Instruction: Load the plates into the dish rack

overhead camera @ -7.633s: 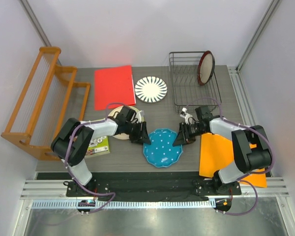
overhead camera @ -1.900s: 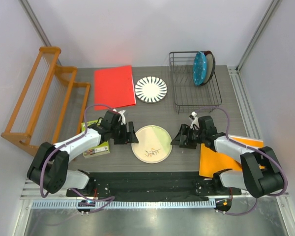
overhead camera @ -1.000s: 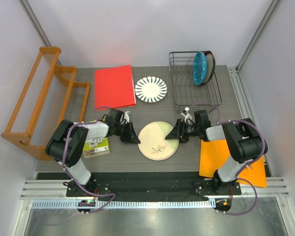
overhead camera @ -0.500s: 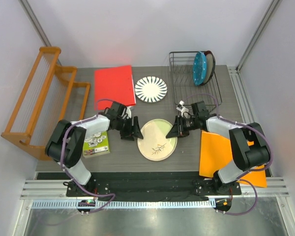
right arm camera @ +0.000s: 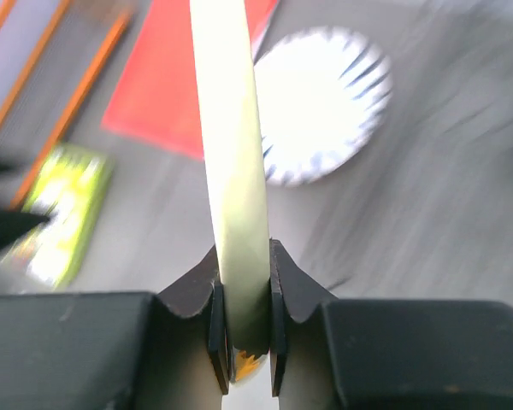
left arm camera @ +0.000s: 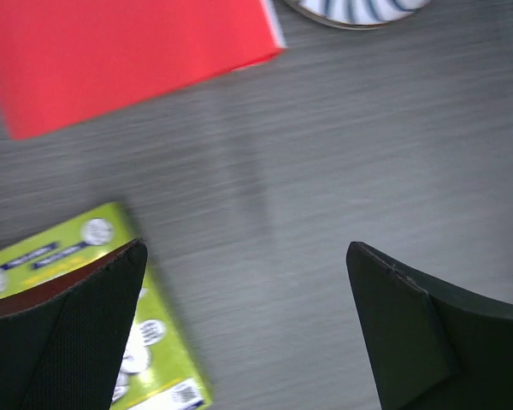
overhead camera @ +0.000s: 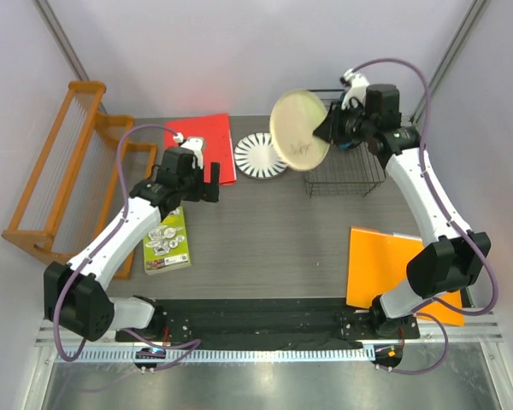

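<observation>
On the grey counter (overhead camera: 265, 231), the black-petalled plate (overhead camera: 258, 157) lay beside a red sheet (overhead camera: 214, 132). The right claw (right arm camera: 241, 295) pinched the cream plate (overhead camera: 297, 132) on edge, aloft just left of the dish rack (overhead camera: 346, 179). The left claw (left arm camera: 244, 265) gaped wide, holding nothing.

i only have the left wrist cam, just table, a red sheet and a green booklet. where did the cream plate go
Observer: The right gripper holds the cream plate by its rim, up in the air.
Operator: is it in the wire rack yet
Observer: Not yet. It hangs on edge at the left end of the wire rack, well off the table.
Operator: how many plates lie flat on the table
Observer: One that I can see: the petal plate, between the red sheet and the wire rack.
</observation>
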You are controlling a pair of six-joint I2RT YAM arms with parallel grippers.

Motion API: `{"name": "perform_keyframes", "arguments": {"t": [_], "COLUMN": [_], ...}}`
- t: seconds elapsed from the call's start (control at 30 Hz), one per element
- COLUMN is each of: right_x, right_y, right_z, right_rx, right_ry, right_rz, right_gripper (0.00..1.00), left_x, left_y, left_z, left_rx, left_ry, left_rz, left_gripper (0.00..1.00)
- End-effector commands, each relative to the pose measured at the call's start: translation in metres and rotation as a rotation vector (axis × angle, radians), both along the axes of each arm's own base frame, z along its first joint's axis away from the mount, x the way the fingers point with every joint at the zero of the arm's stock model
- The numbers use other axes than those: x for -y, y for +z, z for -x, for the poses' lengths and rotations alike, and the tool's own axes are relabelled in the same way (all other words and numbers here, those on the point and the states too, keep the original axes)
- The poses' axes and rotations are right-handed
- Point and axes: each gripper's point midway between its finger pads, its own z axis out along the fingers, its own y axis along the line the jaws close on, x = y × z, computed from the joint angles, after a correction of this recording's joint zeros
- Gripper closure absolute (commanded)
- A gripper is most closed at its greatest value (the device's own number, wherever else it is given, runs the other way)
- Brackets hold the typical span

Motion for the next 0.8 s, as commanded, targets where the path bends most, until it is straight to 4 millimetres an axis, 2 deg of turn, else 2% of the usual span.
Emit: {"name": "perform_keyframes", "arguments": {"t": [0.0, 0.03, 0.07, 0.1, 0.13, 0.17, 0.2, 0.23, 0.27, 0.3, 0.33, 0.53, 0.63, 0.77], "right_x": [0.056, 0.064, 0.072, 0.09, 0.097, 0.102, 0.11, 0.113, 0.115, 0.115, 0.121, 0.132, 0.132, 0.133], "right_y": [0.09, 0.108, 0.106, 0.108, 0.12, 0.12, 0.111, 0.12, 0.12, 0.107, 0.115, 0.102, 0.101, 0.084], "right_z": [-0.075, -0.086, -0.098, -0.108, -0.115, -0.123, -0.136, -0.142, -0.148, -0.159, -0.164, -0.199, -0.204, -0.211], "right_rx": [0.376, 0.462, 0.48, 0.5, 0.541, 0.551, 0.542, 0.571, 0.58, 0.562, 0.585, 0.575, 0.571, 0.541], "right_ry": [-0.364, -0.416, -0.471, -0.576, -0.615, -0.646, -0.696, -0.719, -0.726, -0.733, -0.768, -0.831, -0.837, -0.838], "right_rz": [0.054, 0.051, 0.069, 0.104, 0.125, 0.139, 0.172, 0.174, 0.19, 0.206, 0.231, 0.337, 0.351, 0.374], "right_gripper": [0.99, 0.99, 0.99, 0.99, 0.99, 0.99, 0.99, 0.99, 0.99, 0.99, 0.99, 0.99, 0.99, 0.99], "left_x": [-0.053, -0.055, -0.058, -0.059, -0.058, -0.055, -0.052, -0.046, -0.044, -0.042, -0.039, -0.033, -0.032, -0.029], "left_y": [0.017, 0.021, 0.024, 0.024, 0.027, 0.028, 0.026, 0.026, 0.024, 0.02, 0.018, 0.014, 0.014, 0.014], "left_z": [-0.026, -0.03, -0.031, -0.032, -0.031, -0.03, -0.027, -0.024, -0.022, -0.019, -0.017, -0.015, -0.019, -0.023], "left_rx": [0.101, 0.125, 0.139, 0.147, 0.155, 0.154, 0.149, 0.144, 0.138, 0.127, 0.119, 0.103, 0.099, 0.098], "left_ry": [0.157, 0.169, 0.183, 0.189, 0.187, 0.179, 0.166, 0.141, 0.131, 0.117, 0.115, 0.099, 0.097, 0.099], "left_rz": [-0.274, -0.282, -0.29, -0.29, -0.278, -0.263, -0.247, -0.217, -0.205, -0.195, -0.178, -0.145, -0.144, -0.138], "left_gripper": [0.0, 0.01, 0.01, 0.01, 0.01, 0.01, 0.01, 0.01, 0.01, 0.01, 0.01, 0.01, 0.0, 0.0]}}
